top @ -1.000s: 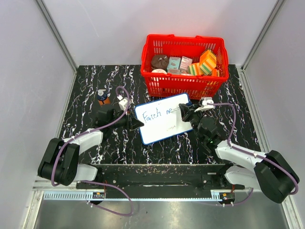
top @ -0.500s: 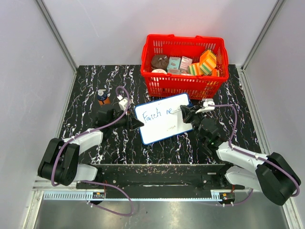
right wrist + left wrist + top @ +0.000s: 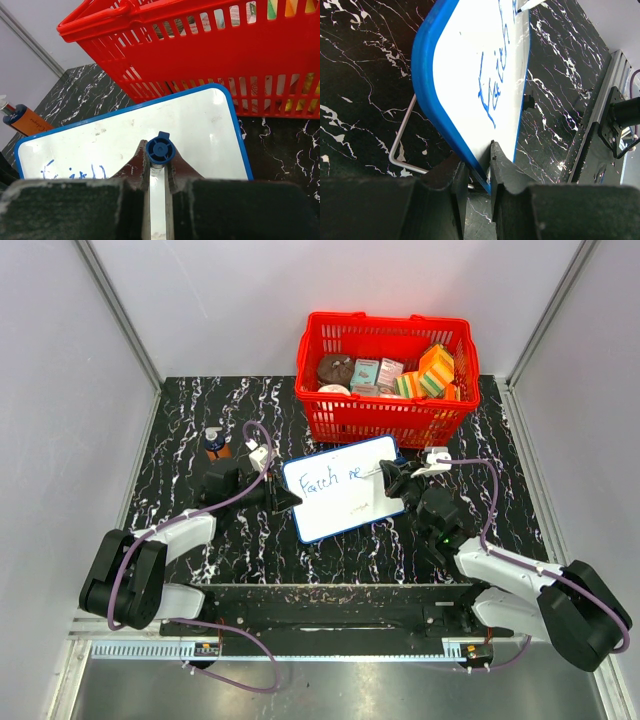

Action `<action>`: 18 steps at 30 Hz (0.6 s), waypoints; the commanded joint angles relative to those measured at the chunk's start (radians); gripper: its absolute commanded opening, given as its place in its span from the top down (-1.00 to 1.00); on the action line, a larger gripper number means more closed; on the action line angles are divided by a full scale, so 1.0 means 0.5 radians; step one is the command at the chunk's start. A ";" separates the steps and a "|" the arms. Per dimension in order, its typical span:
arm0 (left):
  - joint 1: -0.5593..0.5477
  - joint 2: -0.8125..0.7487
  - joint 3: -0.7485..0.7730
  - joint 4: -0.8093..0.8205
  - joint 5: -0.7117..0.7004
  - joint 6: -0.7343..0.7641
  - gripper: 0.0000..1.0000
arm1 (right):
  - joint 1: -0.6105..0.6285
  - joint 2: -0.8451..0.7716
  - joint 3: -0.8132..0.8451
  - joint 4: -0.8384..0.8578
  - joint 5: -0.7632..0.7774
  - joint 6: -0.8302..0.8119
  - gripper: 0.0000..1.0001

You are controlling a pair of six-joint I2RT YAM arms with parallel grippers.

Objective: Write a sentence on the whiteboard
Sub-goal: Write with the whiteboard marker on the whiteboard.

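The whiteboard [image 3: 345, 502] is propped up at mid table with its blue frame tilted. My left gripper [image 3: 290, 500] is shut on its left edge; in the left wrist view the fingers [image 3: 479, 160] pinch the blue rim of the whiteboard [image 3: 470, 65]. The sentence [image 3: 330, 480] reads "Faith ne" in blue, also seen as strokes of the sentence [image 3: 495, 85]. My right gripper [image 3: 388, 478] is shut on a blue marker [image 3: 160, 150], whose tip rests on the whiteboard [image 3: 200, 125] just right of the writing. The marker tip [image 3: 525, 6] shows at the board's far end.
A red basket [image 3: 387, 375] full of boxes and sponges stands right behind the board, its wall [image 3: 200, 60] close to the marker. An orange bottle [image 3: 215, 443] sits at the back left. A wire stand [image 3: 400, 145] props the board from behind.
My right gripper with the marker has edged slightly to the right on the board. The left gripper and the board have not moved.
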 commanded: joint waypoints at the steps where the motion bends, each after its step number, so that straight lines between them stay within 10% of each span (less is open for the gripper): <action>1: 0.010 -0.010 0.019 0.000 -0.217 0.289 1.00 | -0.012 -0.062 0.068 -0.004 0.038 -0.053 1.00; 18: 0.010 -0.013 0.019 0.000 -0.220 0.286 1.00 | -0.015 -0.240 0.049 -0.056 0.007 -0.084 1.00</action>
